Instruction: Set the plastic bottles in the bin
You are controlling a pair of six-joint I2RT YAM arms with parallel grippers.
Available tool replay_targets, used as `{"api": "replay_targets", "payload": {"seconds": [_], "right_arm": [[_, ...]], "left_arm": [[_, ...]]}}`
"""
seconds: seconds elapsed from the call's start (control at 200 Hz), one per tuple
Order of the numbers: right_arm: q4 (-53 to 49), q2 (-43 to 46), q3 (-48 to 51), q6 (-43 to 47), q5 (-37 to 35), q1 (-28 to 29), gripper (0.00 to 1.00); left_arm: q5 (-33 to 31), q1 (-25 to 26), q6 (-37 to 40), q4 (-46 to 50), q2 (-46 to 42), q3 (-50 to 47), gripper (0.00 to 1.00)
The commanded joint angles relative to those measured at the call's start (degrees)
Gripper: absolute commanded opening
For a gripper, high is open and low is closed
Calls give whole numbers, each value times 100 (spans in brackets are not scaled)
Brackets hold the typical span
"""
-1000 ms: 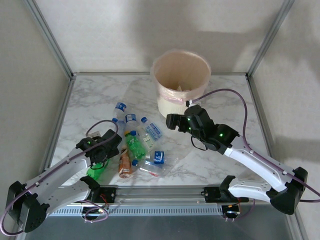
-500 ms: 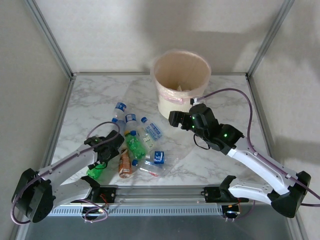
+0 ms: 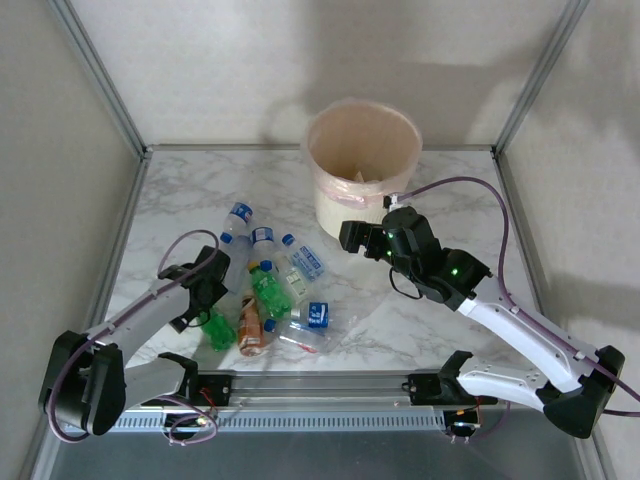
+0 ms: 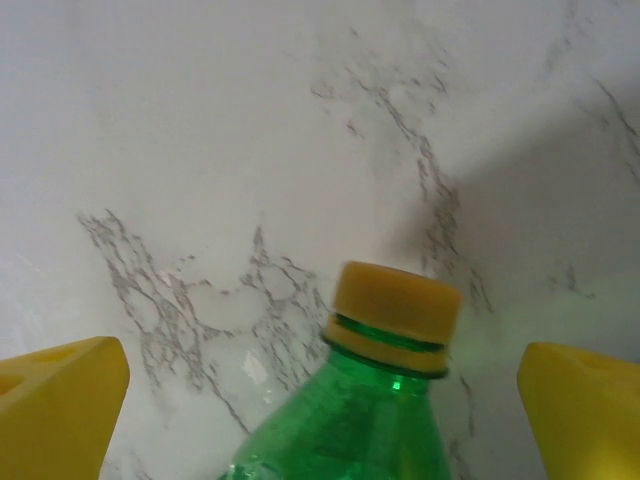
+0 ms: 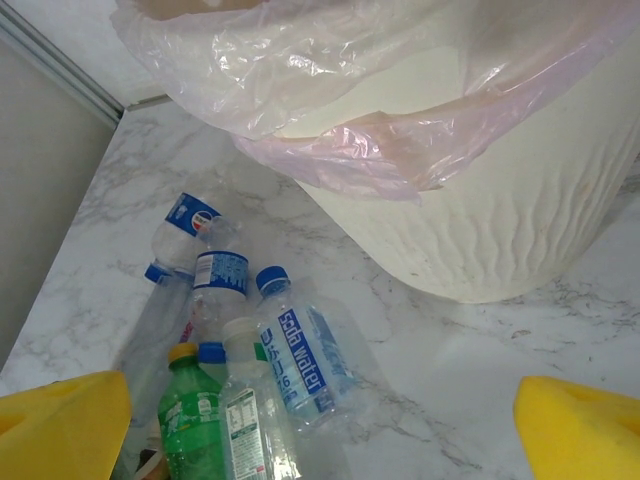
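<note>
The left end effector [image 3: 207, 297] is spread wide at the near-left fringe of the plastic bottles [image 3: 270, 290]. In the left wrist view its yellow fingers [image 4: 60, 405] stand either side of a green bottle [image 4: 350, 440], close to its yellow cap [image 4: 395, 310], touching neither. The right end effector [image 3: 350, 238] is also spread and empty, hanging low between the bin [image 3: 340, 205] and the heap, facing the bottles.

All the bottles seen on the bench [image 3: 180, 200] lie loose in one tight cluster, well apart from the bin at the far side. I cannot tell whether any are already inside.

The likeliest slip is on the left. The green bottle is round, smooth and probably light. If the fingers close near its tapering neck, it may squirt forward or roll away instead of seating.

On the right, the clear Soda water bottle [image 5: 300, 365] lies pressed against its neighbours. Fingers coming down there may wedge between two bottles, or scatter them towards the bench edge.

Both arms work the same small heap, so they could clash if they reach in together.

The thin pink liner [image 5: 350, 150] hangs loose over the bin's rim, near the right wrist. A finger could snag it on the way up and drag or tip the bin.
</note>
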State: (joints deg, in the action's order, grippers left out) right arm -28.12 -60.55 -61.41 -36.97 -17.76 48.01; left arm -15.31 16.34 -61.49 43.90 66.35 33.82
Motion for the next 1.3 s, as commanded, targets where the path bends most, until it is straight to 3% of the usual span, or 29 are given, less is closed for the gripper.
{"api": "replay_targets", "payload": {"seconds": [0.0, 0.275, 0.551, 0.691, 0.926, 1.046, 1.292], "right_arm": [[77, -28, -159, 80, 74, -35, 99], [105, -83, -217, 100, 138, -28, 96], [-30, -19, -247, 77, 97, -35, 95], [-7, -29, -239, 17, 92, -33, 95], [22, -101, -266, 17, 88, -29, 95], [35, -140, -305, 40, 88, -28, 94], [-68, -97, -424, 80, 60, -30, 93]], "left_arm": [[263, 27, 37, 59, -239, 212, 100], [429, 27, -117, -195, -202, -209, 93], [469, 27, -81, -396, 49, -272, 92], [701, 31, -147, -484, 69, -382, 82], [866, 399, -442, -328, -179, -502, 81], [846, 520, -530, -390, -132, -511, 72], [632, 570, -408, -127, -195, -204, 66]]}}
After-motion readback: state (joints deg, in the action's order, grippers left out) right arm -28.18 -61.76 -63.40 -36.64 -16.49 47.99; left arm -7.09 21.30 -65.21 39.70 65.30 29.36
